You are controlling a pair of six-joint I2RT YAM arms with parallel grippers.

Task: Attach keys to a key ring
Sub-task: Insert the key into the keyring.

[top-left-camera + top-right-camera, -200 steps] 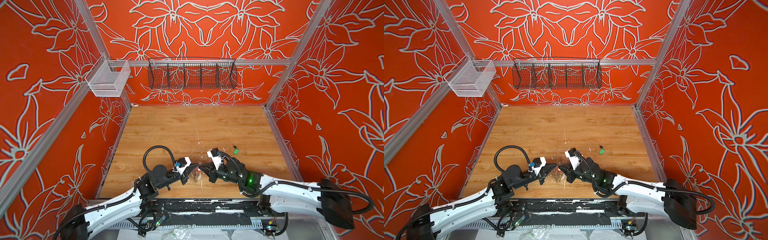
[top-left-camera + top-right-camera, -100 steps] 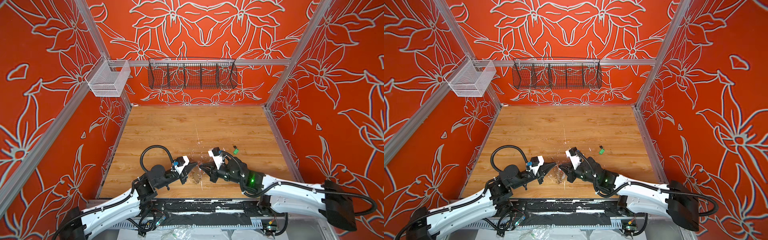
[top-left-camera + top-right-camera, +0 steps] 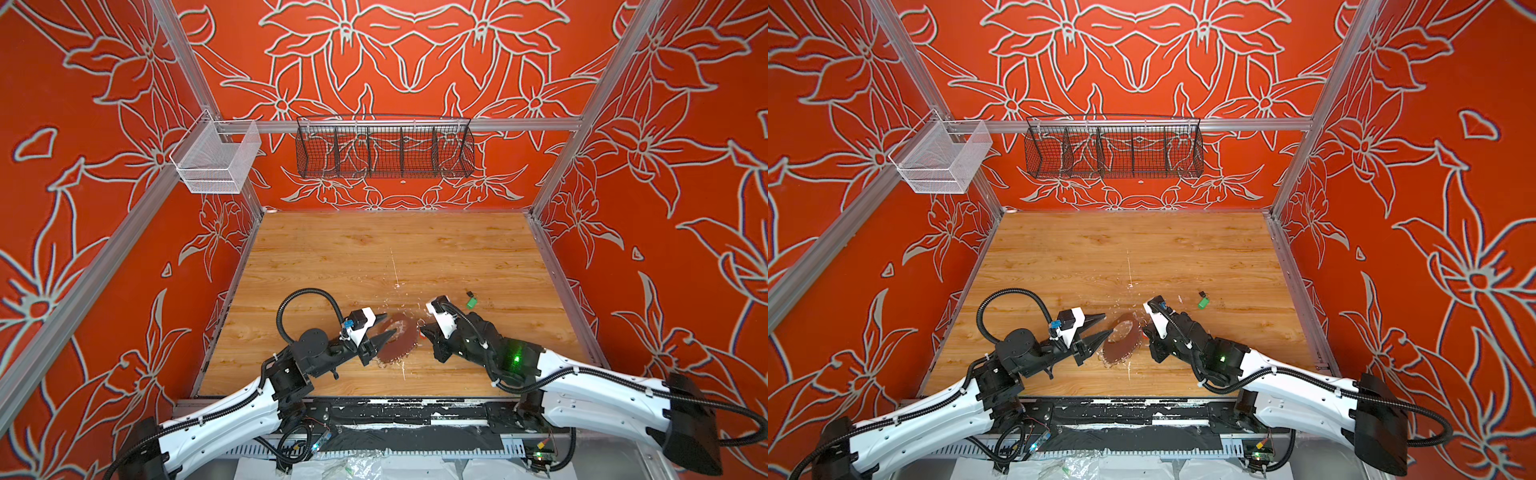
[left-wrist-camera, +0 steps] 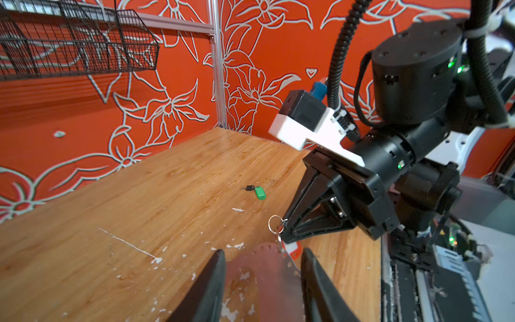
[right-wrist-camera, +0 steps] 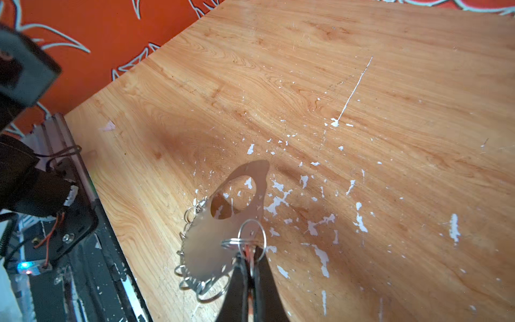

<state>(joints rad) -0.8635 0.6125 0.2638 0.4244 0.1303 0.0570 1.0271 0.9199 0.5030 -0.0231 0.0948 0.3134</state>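
Left hand (image 3: 390, 325) stands about half open, one black finger (image 4: 209, 278) on each side of the near end of the key ring (image 3: 399, 343). The plate is blurred in the left wrist view, so I cannot tell whether either finger touches it.

The key ring, a flat reddish-brown oval, sits low over the table (image 3: 374, 249), just ahead of the left hand's fingertips. It reaches across to the right hand (image 3: 423, 330), which faces the left hand.

The right hand is pinched tight on a wire split ring (image 5: 233, 241) at the plate's rim, and the orange-red key (image 4: 292, 249) hangs just under its fingertips.

The green key (image 3: 471, 302) lies flat on the table beside the right hand's wrist, on the side away from the robot. It is well apart from the left hand.
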